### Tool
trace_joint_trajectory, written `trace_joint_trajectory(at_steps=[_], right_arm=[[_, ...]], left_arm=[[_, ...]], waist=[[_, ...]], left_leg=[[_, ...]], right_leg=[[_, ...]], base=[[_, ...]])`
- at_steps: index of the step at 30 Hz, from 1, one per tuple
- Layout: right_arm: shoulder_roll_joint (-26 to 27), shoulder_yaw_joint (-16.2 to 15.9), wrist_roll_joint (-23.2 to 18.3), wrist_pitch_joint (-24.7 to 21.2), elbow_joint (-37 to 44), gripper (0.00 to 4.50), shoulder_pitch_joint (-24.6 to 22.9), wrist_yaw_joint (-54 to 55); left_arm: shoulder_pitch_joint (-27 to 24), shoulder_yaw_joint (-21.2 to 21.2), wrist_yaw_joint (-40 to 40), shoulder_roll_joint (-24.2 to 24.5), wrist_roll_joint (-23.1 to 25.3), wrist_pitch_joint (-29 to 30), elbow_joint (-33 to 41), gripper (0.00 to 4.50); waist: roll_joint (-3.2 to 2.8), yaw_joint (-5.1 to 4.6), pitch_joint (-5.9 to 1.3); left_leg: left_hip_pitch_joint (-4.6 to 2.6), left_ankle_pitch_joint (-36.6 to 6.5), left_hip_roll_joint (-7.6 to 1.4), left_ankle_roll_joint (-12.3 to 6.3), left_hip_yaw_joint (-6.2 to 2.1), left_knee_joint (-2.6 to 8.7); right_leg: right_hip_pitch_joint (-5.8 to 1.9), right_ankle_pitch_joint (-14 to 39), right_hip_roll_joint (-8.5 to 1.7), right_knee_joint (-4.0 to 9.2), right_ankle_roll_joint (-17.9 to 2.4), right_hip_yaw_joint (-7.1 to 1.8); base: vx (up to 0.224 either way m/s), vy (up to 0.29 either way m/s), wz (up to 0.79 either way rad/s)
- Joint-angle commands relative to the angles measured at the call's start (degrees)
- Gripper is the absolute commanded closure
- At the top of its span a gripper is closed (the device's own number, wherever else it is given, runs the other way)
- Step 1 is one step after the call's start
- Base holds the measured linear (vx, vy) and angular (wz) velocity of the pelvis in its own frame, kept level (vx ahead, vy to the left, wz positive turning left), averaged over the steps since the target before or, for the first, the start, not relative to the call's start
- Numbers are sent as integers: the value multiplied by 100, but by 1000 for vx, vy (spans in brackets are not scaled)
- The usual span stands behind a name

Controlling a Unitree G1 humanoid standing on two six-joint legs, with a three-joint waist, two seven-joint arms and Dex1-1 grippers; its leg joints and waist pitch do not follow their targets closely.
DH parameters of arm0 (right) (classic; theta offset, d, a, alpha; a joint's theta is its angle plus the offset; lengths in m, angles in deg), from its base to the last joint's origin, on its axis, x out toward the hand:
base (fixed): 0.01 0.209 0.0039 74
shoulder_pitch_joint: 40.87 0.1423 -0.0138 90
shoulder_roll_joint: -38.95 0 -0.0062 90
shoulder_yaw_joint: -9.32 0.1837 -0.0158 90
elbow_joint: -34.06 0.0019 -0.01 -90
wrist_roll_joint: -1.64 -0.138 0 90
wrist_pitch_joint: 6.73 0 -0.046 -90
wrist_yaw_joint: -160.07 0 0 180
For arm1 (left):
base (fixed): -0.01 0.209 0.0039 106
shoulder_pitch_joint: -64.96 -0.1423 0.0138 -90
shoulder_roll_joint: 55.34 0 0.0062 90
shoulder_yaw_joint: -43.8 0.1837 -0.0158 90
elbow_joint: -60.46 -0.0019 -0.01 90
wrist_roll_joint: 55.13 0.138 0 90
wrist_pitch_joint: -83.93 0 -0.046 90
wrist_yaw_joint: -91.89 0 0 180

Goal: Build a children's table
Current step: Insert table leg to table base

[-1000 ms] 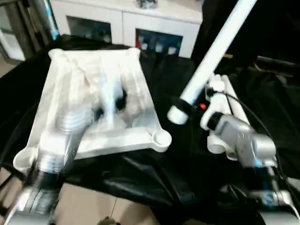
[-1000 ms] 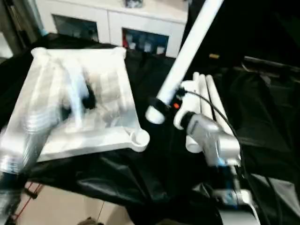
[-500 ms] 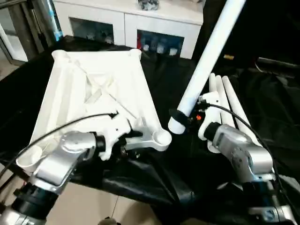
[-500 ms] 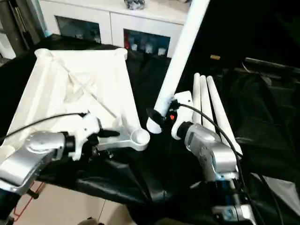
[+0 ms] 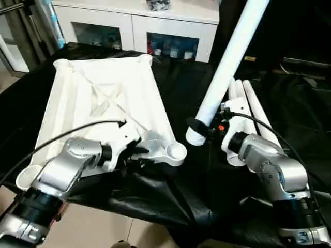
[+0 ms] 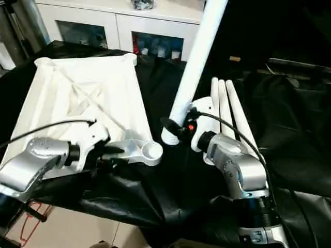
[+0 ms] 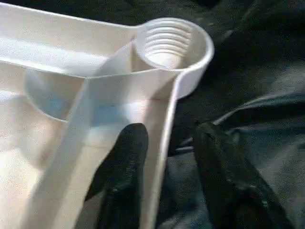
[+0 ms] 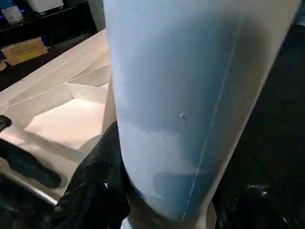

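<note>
Black plastic sheeting (image 5: pixel 170 196): covered the whole work surface, creased and bunched toward the near edge.

White cabinet with glass doors (image 5: pixel 155 26): stood at twelve o'clock, beyond the sheeting.

White plastic rectangular tabletop (image 5: pixel 103 103): lay on the sheeting, ribbed underside up, at ten o'clock from the middle of the scene. Its rounded corner socket (image 7: pixel 172 44) nearest the middle was open, threaded inside and empty.

Long white tapered tube leg (image 5: pixel 227 67): was held up off the sheeting, tilted, its upper end running toward one o'clock and its lower end (image 5: pixel 195 138) hanging just beside the open corner socket, apart from it.

Three more white tube legs (image 6: pixel 227 111): lay side by side on the sheeting at two o'clock, behind the right forearm, pointing toward twelve.

Left gripper (image 7: pixel 164 148): sat at the tabletop's near rim, next to the corner socket. One black finger (image 7: pixel 126 157) lay inside the rim, the other outside, with the rim wall between them and a gap left on the outer side; not clamped.

Right gripper (image 5: pixel 199 126): was clenched around the raised leg close to its lower end, black fingers (image 8: pixel 102 186) wrapped against the tube.
</note>
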State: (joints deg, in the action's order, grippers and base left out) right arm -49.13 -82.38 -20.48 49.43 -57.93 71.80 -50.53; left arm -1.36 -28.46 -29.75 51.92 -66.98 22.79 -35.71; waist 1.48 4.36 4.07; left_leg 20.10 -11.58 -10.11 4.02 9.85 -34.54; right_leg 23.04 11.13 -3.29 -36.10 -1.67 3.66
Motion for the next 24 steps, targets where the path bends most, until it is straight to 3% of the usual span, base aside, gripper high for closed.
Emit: trace_joint_trajectory(at_steps=[1, 2, 4, 7, 10, 12, 14, 17, 24], right_arm=[[32, 0, 0, 41, -20, 259, 117, -16], [56, -28, 35, 58, -57, 259, 136, -13], [79, -39, 49, 51, -64, 259, 156, -15], [74, -30, 1, -15, -11, 259, 203, -31], [63, -32, -30, -36, -19, 259, 235, -58], [44, -56, -2, -14, -42, 259, 249, -81], [29, -42, 4, -7, -68, 259, 266, -102], [19, -45, 21, -5, -80, 259, 269, -115], [-74, -245, -84, -316, -73, 259, 282, -409]], left_arm=[[38, -141, 75, -8, -141, 67, 36, 309], [81, -127, 61, -13, -46, -69, -135, 316], [140, -84, -2, -29, 131, -272, -359, 332], [288, -25, -75, -153, 288, -442, -668, 357], [354, 80, -9, -140, 363, -568, -812, 376], [398, 245, 140, -92, 474, -728, -971, 397], [454, 304, 268, -108, 489, -806, -1083, 406], [508, 279, 399, -156, 488, -876, -1186, 437], [672, 225, 504, -282, 437, -944, -1394, 450]], waist=[[-69, 5, -410], [-22, -7, -409], [-43, 0, -408], [-8, 5, -424], [-49, 21, -425], [-41, 17, -429], [-83, 31, -434], [-88, 31, -445], [-79, 3, -443]], left_leg=[[-10, -688, -269, 61, -83, 410], [-5, -697, -266, 57, -75, 410], [-3, -666, -250, 30, -74, 407], [-3, -548, -265, 24, -80, 411], [-2, -528, -266, 22, -79, 406], [-3, -569, -252, 28, -74, 402], [-7, -543, -260, 52, -81, 403], [0, -512, -263, 86, -85, 400], [8, -553, -258, 61, -87, 395]], right_leg=[[-327, 950, -468, 425, -1118, -346], [-331, 993, -464, 430, -1099, -346], [-327, 1051, -455, 453, -1003, -350], [-340, 946, -472, 427, -951, -352], [-331, 874, -479, 421, -994, -354], [-339, 901, -467, 429, -954, -358], [-338, 826, -473, 423, -966, -357], [-351, 625, -478, 393, -1058, -352], [-378, 538, -481, 395, -1158, -349]], base=[[0, 0, 0], [0, 0, 0], [0, 0, 0], [0, 0, 0], [0, 0, 0], [0, 0, 0], [0, 0, 0], [0, 0, 0], [0, 0, 0]])
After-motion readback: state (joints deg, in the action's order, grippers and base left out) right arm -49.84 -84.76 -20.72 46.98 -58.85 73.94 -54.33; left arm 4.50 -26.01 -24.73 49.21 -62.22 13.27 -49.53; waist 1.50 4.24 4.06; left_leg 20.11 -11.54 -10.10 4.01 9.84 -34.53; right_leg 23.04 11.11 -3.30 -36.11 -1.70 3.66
